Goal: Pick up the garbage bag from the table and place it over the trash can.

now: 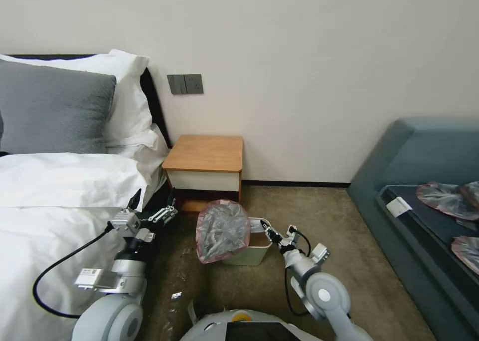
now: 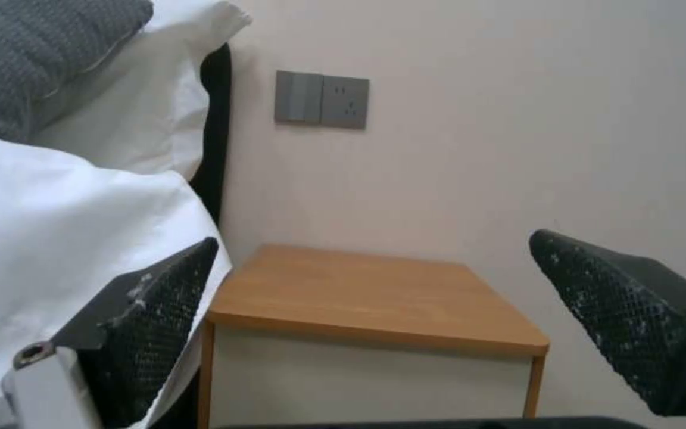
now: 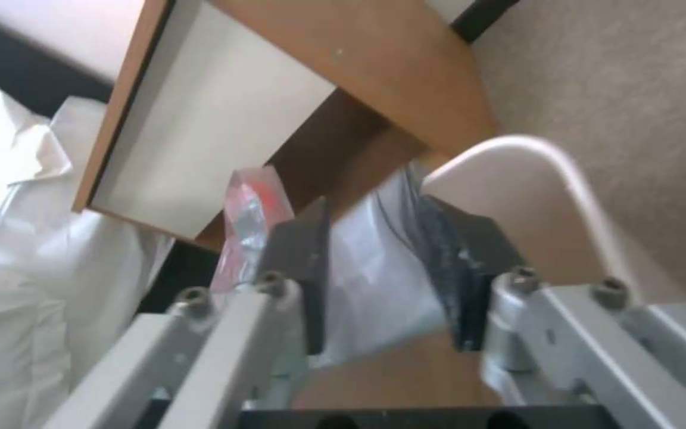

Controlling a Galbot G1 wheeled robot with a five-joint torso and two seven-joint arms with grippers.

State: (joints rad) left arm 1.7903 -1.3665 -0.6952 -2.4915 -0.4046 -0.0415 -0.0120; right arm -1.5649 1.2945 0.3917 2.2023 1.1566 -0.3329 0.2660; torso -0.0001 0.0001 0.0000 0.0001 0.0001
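Garbage bag (image 1: 222, 230): off the desk (image 1: 205, 153), draped over the near-left rim of the trash can (image 1: 249, 253) on the carpet before the desk's front edge. Right gripper (image 1: 265, 227): at the can's rim, fingers spread around bag film. Left gripper (image 1: 152, 206): parked wide open beside the bed. Step judged: fitting bag over can; next calls for stretching the rim across the uncovered side.
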